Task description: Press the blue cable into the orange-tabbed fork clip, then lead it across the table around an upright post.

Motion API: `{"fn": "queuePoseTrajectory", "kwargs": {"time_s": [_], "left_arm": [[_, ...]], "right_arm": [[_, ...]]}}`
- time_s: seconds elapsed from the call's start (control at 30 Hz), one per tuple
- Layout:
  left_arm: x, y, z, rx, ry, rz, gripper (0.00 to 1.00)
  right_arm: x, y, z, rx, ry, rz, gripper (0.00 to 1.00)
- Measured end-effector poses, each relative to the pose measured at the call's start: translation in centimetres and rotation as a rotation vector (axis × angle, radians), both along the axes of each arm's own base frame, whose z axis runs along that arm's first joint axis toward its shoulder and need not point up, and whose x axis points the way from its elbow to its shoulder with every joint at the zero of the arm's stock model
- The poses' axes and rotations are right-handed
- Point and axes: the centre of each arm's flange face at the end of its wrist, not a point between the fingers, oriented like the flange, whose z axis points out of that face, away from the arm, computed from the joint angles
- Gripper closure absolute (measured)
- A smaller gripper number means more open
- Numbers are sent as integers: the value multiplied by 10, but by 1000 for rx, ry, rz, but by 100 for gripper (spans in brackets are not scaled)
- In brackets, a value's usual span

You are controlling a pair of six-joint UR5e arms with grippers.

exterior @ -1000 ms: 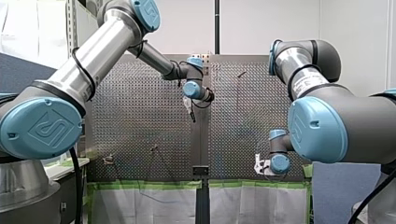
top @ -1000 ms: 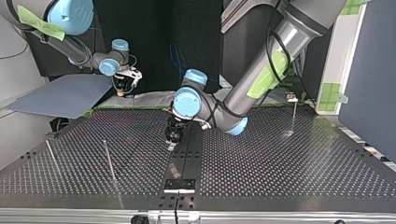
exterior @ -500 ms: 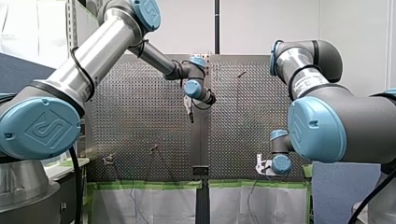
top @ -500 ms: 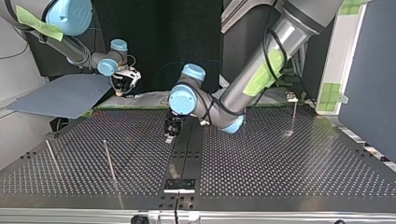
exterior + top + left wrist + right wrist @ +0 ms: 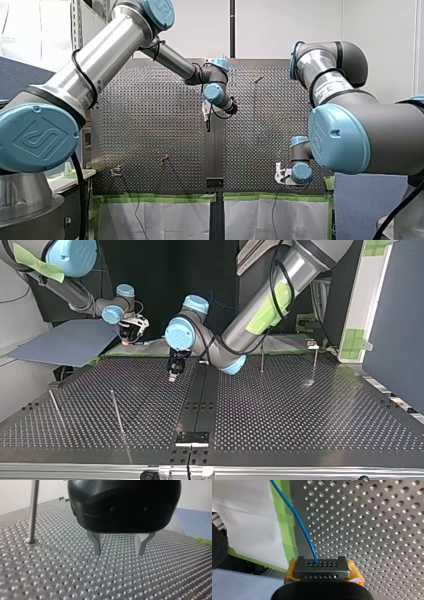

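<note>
Listed by the front view, left to right.

1. Small pale fitting (image 5: 116,171), at the near left corner of the perforated table (image 5: 145,120). It is too small to tell what it is.

2. Near post (image 5: 165,160): a thin upright rod just right of the fitting, close to the table's near edge.

3. My left gripper (image 5: 207,120): black body with bare metal fingers. It hangs over the table's middle seam with its tips pointing down at the surface. The fingers are spread, with only perforated plate showing between them. In its wrist view a steel post (image 5: 33,510) stands upright in the plate, off to one side of the gripper and not touching it.

4. Far post (image 5: 257,79): a thin rod in the far right part of the table, apart from both grippers.

5. My right gripper (image 5: 279,177), at the table's near edge in the right half. Its yellow pads are pressed together, pinching the blue cable.

6. Blue cable (image 5: 297,517): one end is held at my right gripper's tips. From there it runs ahead of the gripper along the table's unperforated edge strip. It then crosses the green tape (image 5: 285,530) and passes over the white cloth (image 5: 249,517) beyond the table. It touches neither the posts nor the fitting.
</note>
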Motion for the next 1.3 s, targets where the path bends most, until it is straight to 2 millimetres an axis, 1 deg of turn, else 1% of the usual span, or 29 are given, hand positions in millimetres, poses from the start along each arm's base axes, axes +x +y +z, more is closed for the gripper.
{"fn": "queuePoseTrajectory", "kwargs": {"time_s": [0.13,0.2,0.37,0.53,0.63,0.77,0.83,0.87,0.9,0.97,1.07,1.13,1.2,1.23,1.3], "left_arm": [[-9,-6,-1,8,8,-4,33],[-11,-8,-1,9,12,-5,33],[-14,-10,-1,9,13,-9,33],[-15,-11,-1,9,14,-10,33],[-15,-10,3,10,6,-10,33],[-20,-9,26,19,-33,-11,33],[-24,-9,36,21,-50,-11,33],[-27,-10,44,22,-60,-13,30],[-29,-10,49,23,-66,-14,30],[-35,-10,59,24,-75,-20,19],[-42,-10,76,28,-88,-35,17],[-45,-10,88,29,-98,-45,17],[-49,-10,104,30,-114,-60,17],[-51,-11,112,31,-122,-68,14],[-58,-12,132,32,-143,-91,14]], "right_arm": [[2,-2,12,-6,4,6,100],[6,-2,21,-8,12,14,100],[13,-2,44,-9,18,30,100],[16,-3,67,-8,11,34,100],[18,-3,81,-7,4,38,100],[17,-5,104,-16,-7,43,100],[16,-5,113,-24,-9,42,100],[16,-5,118,-31,-11,41,100],[15,-6,123,-36,-12,41,100],[16,-7,133,-50,-15,41,100],[17,-8,147,-71,-17,41,100],[19,-6,149,-74,-16,43,100],[21,-3,145,-67,-12,45,100],[21,-2,142,-63,-10,46,100],[21,0,136,-53,-4,45,100]]}}
